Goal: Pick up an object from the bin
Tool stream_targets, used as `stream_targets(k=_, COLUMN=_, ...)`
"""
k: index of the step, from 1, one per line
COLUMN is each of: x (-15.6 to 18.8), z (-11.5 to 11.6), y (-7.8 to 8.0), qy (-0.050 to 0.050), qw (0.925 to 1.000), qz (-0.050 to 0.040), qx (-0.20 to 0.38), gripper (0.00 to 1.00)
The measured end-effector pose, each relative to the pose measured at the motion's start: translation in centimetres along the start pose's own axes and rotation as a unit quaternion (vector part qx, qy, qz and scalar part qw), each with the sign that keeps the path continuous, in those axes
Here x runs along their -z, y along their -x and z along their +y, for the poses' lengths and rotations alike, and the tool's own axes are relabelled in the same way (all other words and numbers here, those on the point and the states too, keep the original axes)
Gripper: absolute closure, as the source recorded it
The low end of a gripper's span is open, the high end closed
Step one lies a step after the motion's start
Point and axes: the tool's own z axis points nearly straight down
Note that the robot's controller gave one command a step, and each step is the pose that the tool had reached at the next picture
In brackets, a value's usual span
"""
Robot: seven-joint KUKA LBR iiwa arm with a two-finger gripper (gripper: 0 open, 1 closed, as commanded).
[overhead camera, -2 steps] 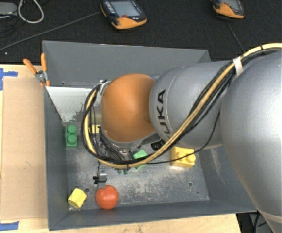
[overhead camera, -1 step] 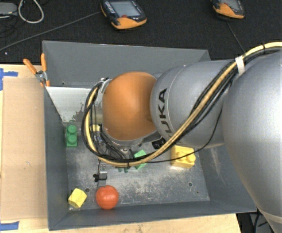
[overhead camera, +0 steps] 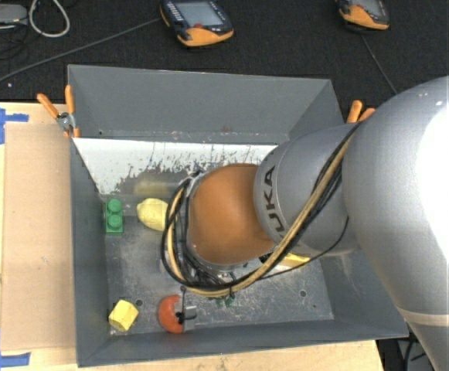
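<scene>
I am looking down into the grey metal bin point(overhead camera: 85, 284), and it is holding only a few loose things. A green block point(overhead camera: 114, 216) is lying near the left wall, and a pale yellow lemon-shaped piece point(overhead camera: 153, 213) is sitting just beside it toward the middle. A yellow cube point(overhead camera: 124, 314) is resting in the front left corner, and a red-orange ball point(overhead camera: 168, 316) is lying along the front edge, a little to the right of that cube. A strip of something yellow point(overhead camera: 295, 260) is peeking out from under the arm toward the right side, and I cannot tell what it is. The bin's floor is showing scuffs, and dark speckling is running up its pale back wall point(overhead camera: 131, 157). Behind the bin, a dark mat point(overhead camera: 286, 45) is carrying two orange-and-black handsets point(overhead camera: 197, 20) and a loop of pale cable point(overhead camera: 50, 10). The arm is reaching in from the right, its orange wrist cover point(overhead camera: 224, 215) and cables hanging over the middle of the bin. The gripper point(overhead camera: 185, 312) is sitting low at the front edge, right at the ball's right side, touching it or just short of it. Whether the gripper is parted or closed I am unable to tell, as the wrist is blocking it.
</scene>
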Motion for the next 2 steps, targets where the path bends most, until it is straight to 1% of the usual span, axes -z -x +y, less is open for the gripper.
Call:
stream_targets(k=1, x=-0.12, z=-0.76, y=-1.29, qy=0.001, qw=1.0, qz=-0.0028, qx=-0.002, gripper=0.0)
stream_targets(k=2, x=0.34, z=-0.04, y=-1.81, qy=0.001, qw=0.9854, qz=0.0005, qx=0.17, gripper=0.0)
